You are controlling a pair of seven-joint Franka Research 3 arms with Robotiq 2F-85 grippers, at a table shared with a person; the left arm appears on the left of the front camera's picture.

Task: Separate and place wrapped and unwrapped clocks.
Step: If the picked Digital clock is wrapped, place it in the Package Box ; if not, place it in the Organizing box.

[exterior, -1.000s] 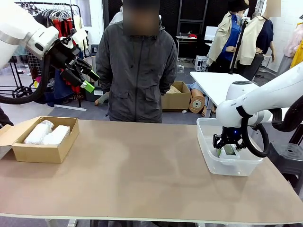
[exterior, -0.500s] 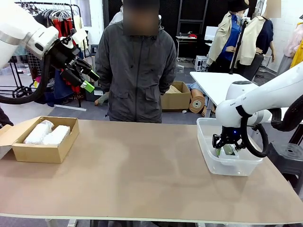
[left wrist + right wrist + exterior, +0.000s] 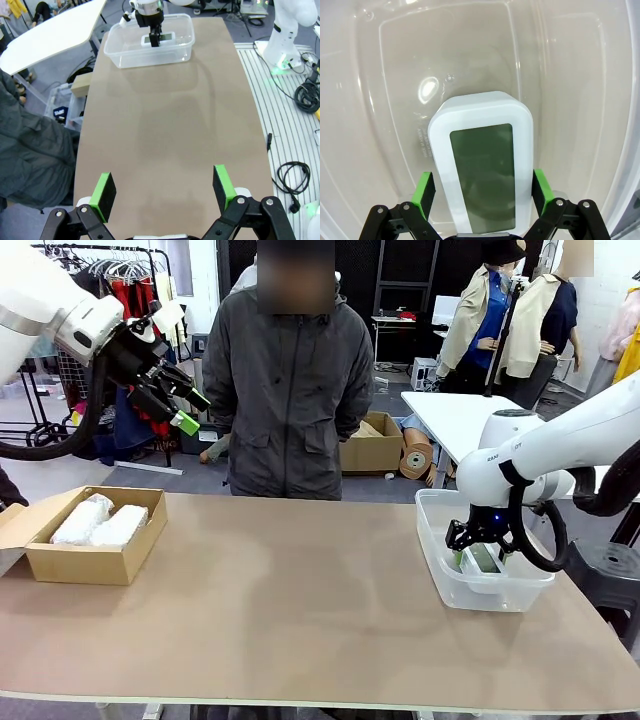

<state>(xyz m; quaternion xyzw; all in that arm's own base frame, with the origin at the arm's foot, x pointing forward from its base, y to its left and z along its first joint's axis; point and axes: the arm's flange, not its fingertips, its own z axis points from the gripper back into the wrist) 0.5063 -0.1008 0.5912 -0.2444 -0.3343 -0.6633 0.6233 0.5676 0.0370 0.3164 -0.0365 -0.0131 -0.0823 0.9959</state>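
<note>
Two wrapped clocks (image 3: pixel 80 523) (image 3: pixel 120 525), white plastic bundles, lie side by side in the cardboard box (image 3: pixel 85 565) at the table's left. The unwrapped clock (image 3: pixel 480 150), white with a grey-green screen, lies flat on the floor of the clear plastic bin (image 3: pixel 490 595) at the right. My right gripper (image 3: pixel 482 552) reaches down into that bin. In the right wrist view its green pads (image 3: pixel 424 192) stand open on either side of the clock, off its edges. My left gripper (image 3: pixel 195 410) hangs open and empty, high above the table's left end.
A person in a grey jacket (image 3: pixel 288 390) stands at the far edge, behind the middle of the table. The box's flap (image 3: pixel 25 520) sticks out to the left. The bin (image 3: pixel 150 52) sits near the table's right edge, with bare tabletop (image 3: pixel 300 590) between box and bin.
My right gripper has opened and let go of the unwrapped clock, which now rests on the bin floor; the gripper has lifted slightly. The left arm has not moved.
</note>
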